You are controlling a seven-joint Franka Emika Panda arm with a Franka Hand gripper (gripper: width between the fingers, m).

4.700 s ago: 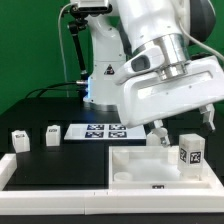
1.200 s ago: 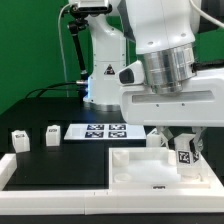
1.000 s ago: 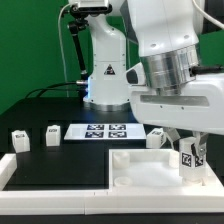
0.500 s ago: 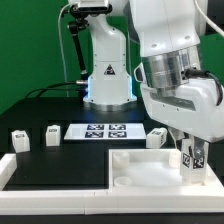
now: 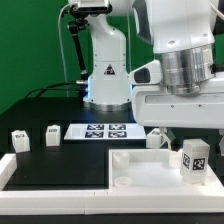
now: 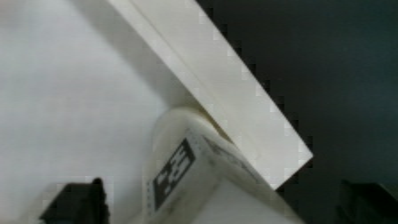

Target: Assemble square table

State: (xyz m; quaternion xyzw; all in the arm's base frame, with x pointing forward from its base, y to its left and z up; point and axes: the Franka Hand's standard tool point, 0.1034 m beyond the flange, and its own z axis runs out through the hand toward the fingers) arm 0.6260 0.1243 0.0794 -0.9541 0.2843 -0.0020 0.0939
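The white square tabletop [image 5: 140,168] lies at the front of the exterior view's right, raised edges up. One stubby white leg [image 5: 193,159] with a black-and-white tag stands upright on its near right corner. My gripper [image 5: 190,134] hangs just above that leg, open, its fingers spread to either side and off it. In the wrist view the same leg [image 6: 185,172] sits against the tabletop's raised edge [image 6: 214,95], with one dark finger [image 6: 75,201] to its side. Three more legs stand loose: two [image 5: 18,140] [image 5: 52,134] at the left, one [image 5: 155,139] behind the tabletop.
The marker board [image 5: 104,131] lies flat in the middle of the black table. Long white border rails [image 5: 50,172] run along the front and left. The arm's white base [image 5: 105,70] stands behind the board.
My gripper was open at the tagged leg on the tabletop's right corner. It has since stayed open and moved slightly down and sideways. The leg stays standing there.
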